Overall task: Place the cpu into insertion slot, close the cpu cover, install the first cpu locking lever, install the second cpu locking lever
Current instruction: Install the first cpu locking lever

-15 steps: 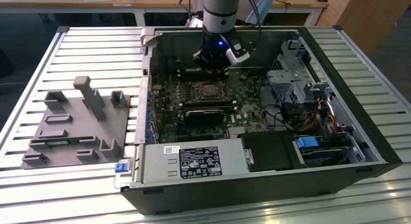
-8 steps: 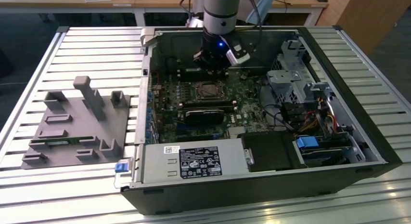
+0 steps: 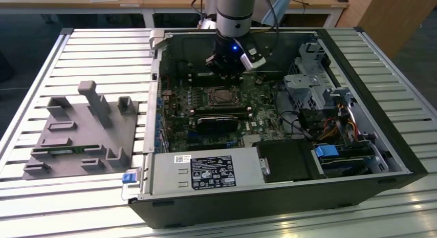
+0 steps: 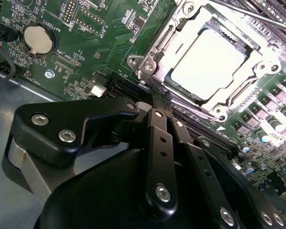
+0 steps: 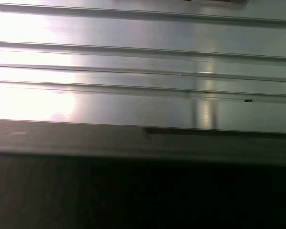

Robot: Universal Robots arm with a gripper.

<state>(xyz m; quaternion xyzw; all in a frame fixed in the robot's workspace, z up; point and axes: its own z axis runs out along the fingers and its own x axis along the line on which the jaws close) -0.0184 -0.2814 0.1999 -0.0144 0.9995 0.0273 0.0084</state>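
Observation:
The cpu (image 4: 207,64), a pale silver square, lies in the insertion slot (image 3: 220,97) on the green motherboard. The silvery cpu cover (image 4: 178,28) lies flat over it, framing its edges. A thin metal locking lever (image 4: 257,16) runs along one side of the socket. My gripper (image 4: 157,98) is shut, its black fingers (image 4: 161,143) pressed together, with the tips right at the socket's corner bracket (image 4: 144,66). Whether the tips touch a lever I cannot tell. In the exterior view the gripper (image 3: 224,77) hangs just behind the socket inside the open computer case.
The case (image 3: 273,197) lies open on a slatted aluminium table (image 3: 102,48). A grey fixture (image 3: 82,130) stands at the exterior view's left. Inside are a power supply (image 3: 204,171), cables (image 3: 321,125), drive cages (image 3: 307,89) and a coin battery (image 4: 38,39). Slats (image 5: 133,38) also appear in the first wrist view.

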